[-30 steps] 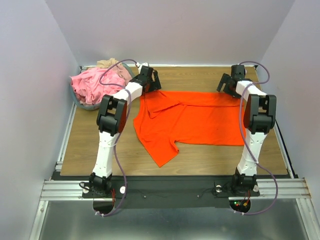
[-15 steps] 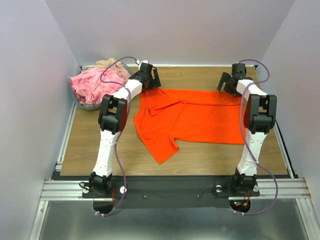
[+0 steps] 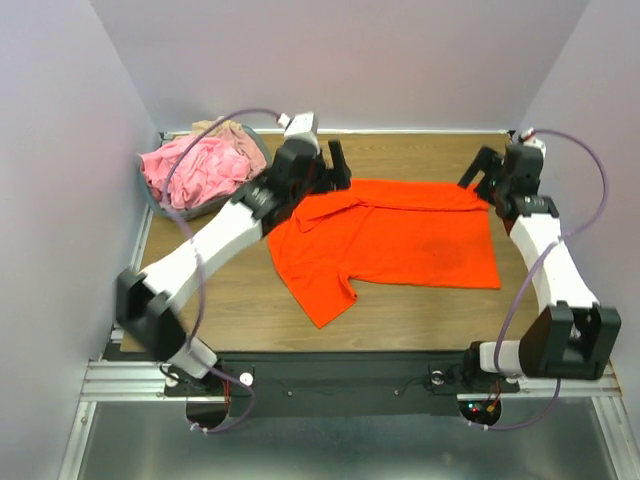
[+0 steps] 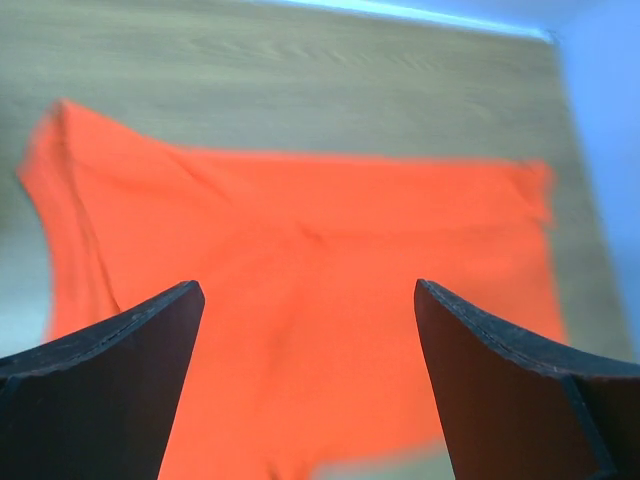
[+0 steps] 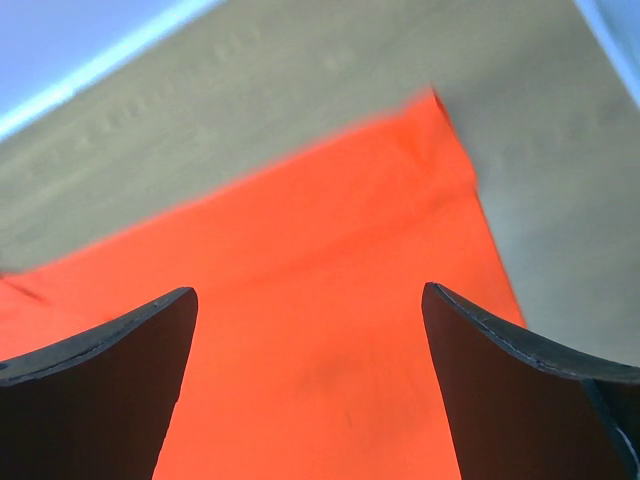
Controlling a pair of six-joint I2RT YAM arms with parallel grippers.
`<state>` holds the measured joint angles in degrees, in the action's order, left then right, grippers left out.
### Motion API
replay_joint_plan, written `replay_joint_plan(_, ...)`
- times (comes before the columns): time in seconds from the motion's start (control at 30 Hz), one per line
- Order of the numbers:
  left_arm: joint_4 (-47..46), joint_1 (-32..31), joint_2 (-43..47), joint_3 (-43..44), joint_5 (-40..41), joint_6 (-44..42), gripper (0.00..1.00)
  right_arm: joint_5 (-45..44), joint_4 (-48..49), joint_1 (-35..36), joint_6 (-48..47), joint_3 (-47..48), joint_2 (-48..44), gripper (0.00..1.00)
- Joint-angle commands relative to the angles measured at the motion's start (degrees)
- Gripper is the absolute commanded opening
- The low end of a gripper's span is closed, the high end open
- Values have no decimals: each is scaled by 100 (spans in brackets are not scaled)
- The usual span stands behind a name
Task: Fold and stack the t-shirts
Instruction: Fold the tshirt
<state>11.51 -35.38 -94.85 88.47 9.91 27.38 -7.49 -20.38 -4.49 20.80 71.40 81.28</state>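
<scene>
You look to have made the first fold: the orange-red shirt (image 3: 400,240) lies spread mid-way across the counter (image 3: 420,305), a sleeve trailing toward 7 o'clock. Your left tool (image 3: 335,168) and right tool (image 3: 480,178) hover empty, jaws apart, over its far corners at 11 and 1 o'clock. Next, bring them toward the near side and pinch the sleeve with the left one.

Wood-grain table (image 3: 420,300), mid-brown, matt finish. Plain pale lavender-grey walls close it in on three sides: back wall (image 3: 340,60), left wall (image 3: 50,200), right wall (image 3: 600,90). Along the table's far edge, a white strip (image 3: 400,130). Down its left edge, an aluminium rail (image 3: 130,270). Across the near edge, wider slotted rails (image 3: 340,372); below them a dull metal sheet (image 3: 330,445). Light even and soft.
</scene>
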Motion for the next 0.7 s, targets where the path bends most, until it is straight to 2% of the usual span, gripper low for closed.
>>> replay_joint_plan(0.0, -17, -653, 1501, -1828, 607, 829, 99, -51, -308, -43, 749, -1345, -970, 100)
replay_joint_plan(0.03, 0, -820, 1774, -2607, 765, 1362, 99, -69, -343, -43, 907, -1574, -1417, 100)
replay_joint_plan(0.1, 44, -1347, 2530, -3680, 845, 1900, 98, 27, -396, -52, 1066, -2119, -1850, 100)
replay_joint_plan(0.13, 53, -1575, 2733, -4009, 933, 2425, 98, 71, -414, -52, 1093, -2252, -2026, 100)
replay_joint_plan(0.23, 115, -2262, 3209, -4986, 820, 3245, 99, 125, -493, -52, 1155, -2691, -2589, 100)
replay_joint_plan(0.3, 185, -2675, 3210, -5198, 819, 3747, 98, 98, -537, -52, 1172, -2973, -2827, 100)
replay_joint_plan(0.43, 317, -3115, 2789, -5296, 811, 4153, 98, 28, -581, -52, 1242, -3298, -2924, 100)
replay_joint_plan(0.67, 439, -3256, 1603, -5156, 872, 4505, 82, 72, -669, -61, 1216, -3387, -2801, 100)
